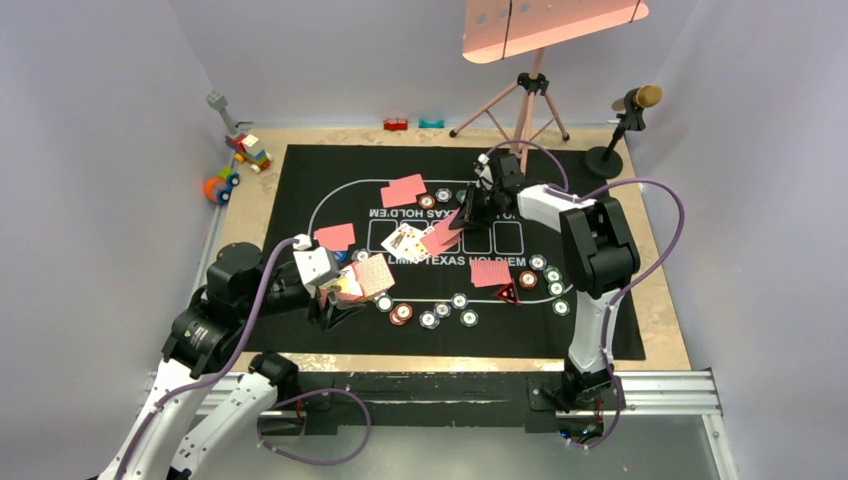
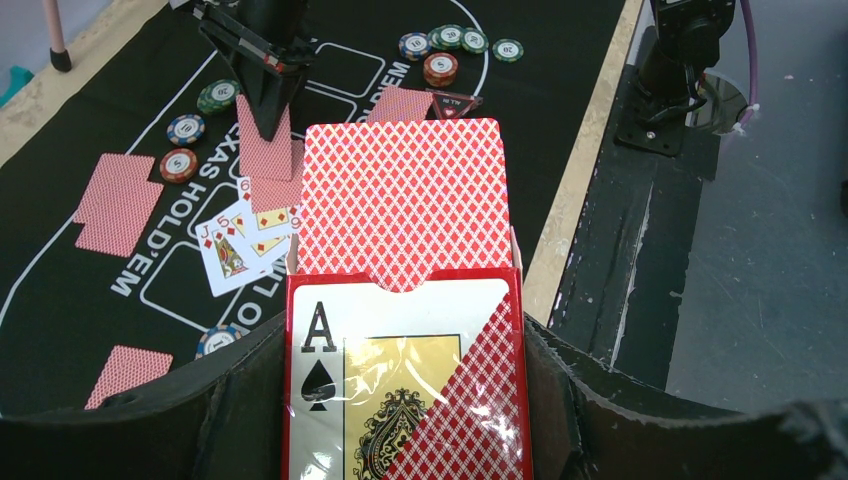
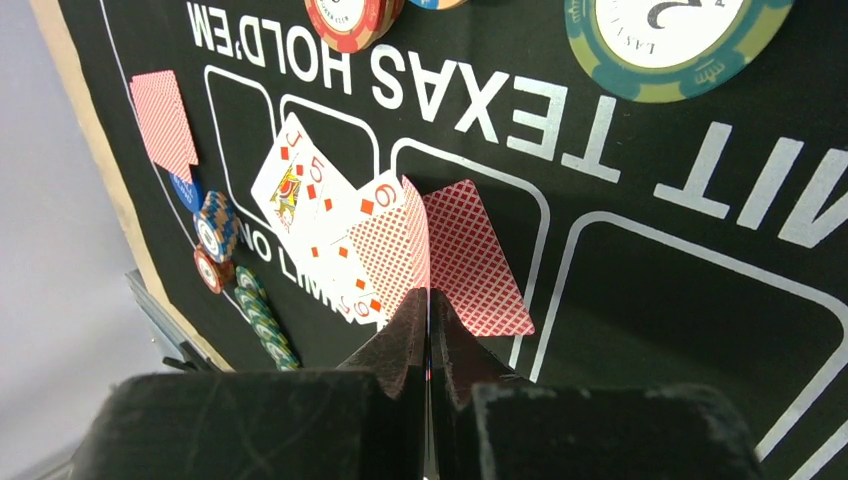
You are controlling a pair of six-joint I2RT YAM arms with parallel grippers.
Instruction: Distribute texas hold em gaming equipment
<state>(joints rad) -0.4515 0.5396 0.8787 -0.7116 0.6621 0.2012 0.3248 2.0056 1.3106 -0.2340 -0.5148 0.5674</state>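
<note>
My left gripper (image 1: 335, 292) is shut on a red card box (image 2: 400, 400) printed with an ace of spades; the pink-backed deck (image 2: 402, 190) sticks out of its top. My right gripper (image 1: 470, 212) is shut on one pink-backed card (image 3: 472, 262), held on edge just over the mat beside three face-up cards (image 1: 403, 238), which also show in the right wrist view (image 3: 300, 190). Face-down cards (image 1: 404, 190) lie at three seats. Striped chips (image 1: 430, 318) lie along the near arc, at the right (image 1: 550, 280) and at the far side (image 1: 435, 198). A red triangular marker (image 1: 507, 294) lies by the right card.
The black printed mat (image 1: 600, 330) covers the wooden table. Toy blocks (image 1: 248, 150) and a wheeled toy (image 1: 220, 185) sit at the far left. A pink tripod (image 1: 525, 105) and a microphone stand (image 1: 625, 125) stand at the back. A metal rail (image 1: 660, 390) runs along the near edge.
</note>
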